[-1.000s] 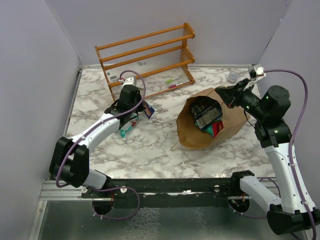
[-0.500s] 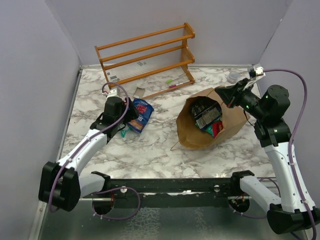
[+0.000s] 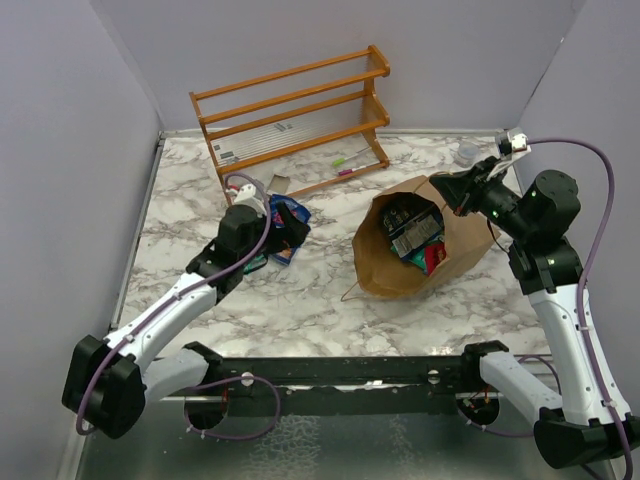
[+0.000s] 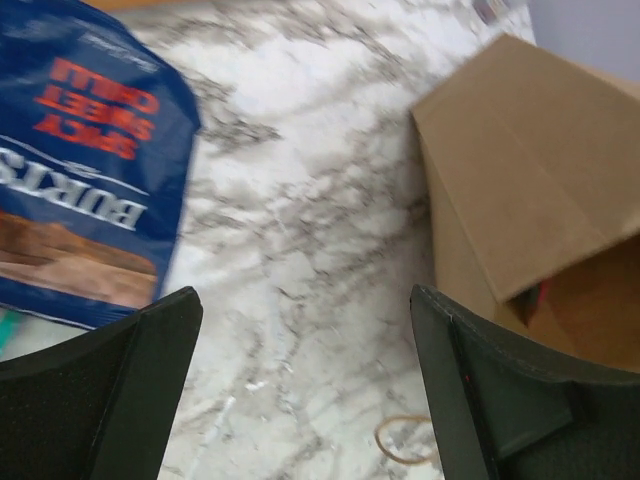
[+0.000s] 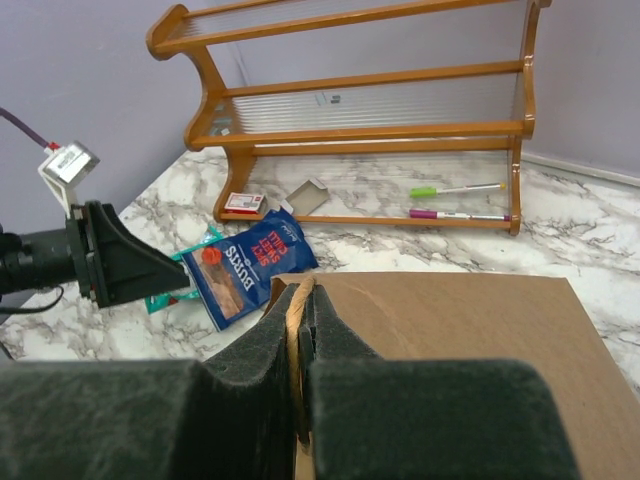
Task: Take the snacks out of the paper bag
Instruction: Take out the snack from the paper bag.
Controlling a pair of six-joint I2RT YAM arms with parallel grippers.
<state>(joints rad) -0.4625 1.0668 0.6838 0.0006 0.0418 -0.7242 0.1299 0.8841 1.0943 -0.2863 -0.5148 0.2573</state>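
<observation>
The brown paper bag (image 3: 400,270) lies on its side at centre right with its mouth facing front-left; several snacks (image 3: 413,228) show inside it. My right gripper (image 3: 441,186) is shut on the bag's twisted handle (image 5: 298,320) at the upper rim. A dark blue snack packet (image 4: 80,170) lies flat on the marble, left of the bag, and a teal packet (image 5: 160,298) pokes out beside it. My left gripper (image 3: 297,228) hovers open over the blue packet's right edge, pointing toward the bag (image 4: 530,190), with only bare marble between its fingers (image 4: 100,400).
A wooden rack (image 3: 295,110) stands at the back, with two pens (image 5: 455,190) and a small card box (image 5: 243,203) under its lowest shelf. A clear cup (image 3: 466,152) sits at the back right. The bag's other loop handle (image 4: 405,440) lies on the marble.
My left gripper opened and let go of the blue packet, which now lies on the table. The arm drew back left, then swung right toward the bag. The right arm held still.
</observation>
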